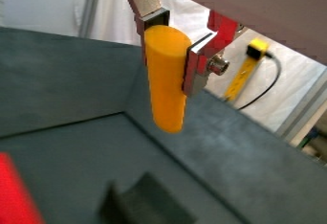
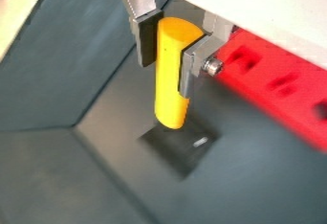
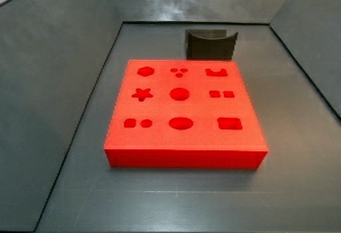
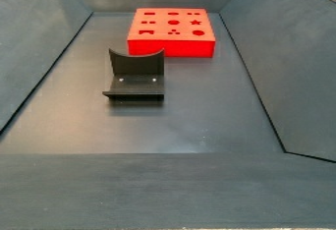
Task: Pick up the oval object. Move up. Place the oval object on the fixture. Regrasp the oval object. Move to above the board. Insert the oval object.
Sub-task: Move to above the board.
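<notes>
The gripper (image 2: pixel 170 51) is up in the air, out of both side views entirely, and it has the oval object (image 2: pixel 171 73) pinched between its silver fingers (image 2: pixel 194 67). In both wrist views the yellow-orange peg (image 1: pixel 165 78) hangs from the jaws, gripped near its upper end, its lower end free and touching nothing.

Down on the grey floor, the fixture (image 4: pixel 134 75) stands bare, its notch unoccupied; in a side view it sits at centre-left of the frame, with the board (image 4: pixel 172 31) behind it toward the top. In a side view from the opposite end, the red board (image 3: pixel 182 113) fills the middle and the fixture (image 3: pixel 209 44) sits just beyond its far edge, apart from it. Every cut-out in the board looks open.

So the read is this: pick-up done, lift done or nearly so, and the placement on the fixture is the step in hand. In a wrist view the dark fixture (image 2: pixel 179 149) lies right under the peg's hanging tip, but the arm is still tilted and not yet lined up. The next move calls for lining up, then a straight, gentle descent so the peg settles into the notch without tipping, and only then a release for the regrasp.

As for brands, labels or writing: none can be read on the peg, board, fixture or gripper in any view.
</notes>
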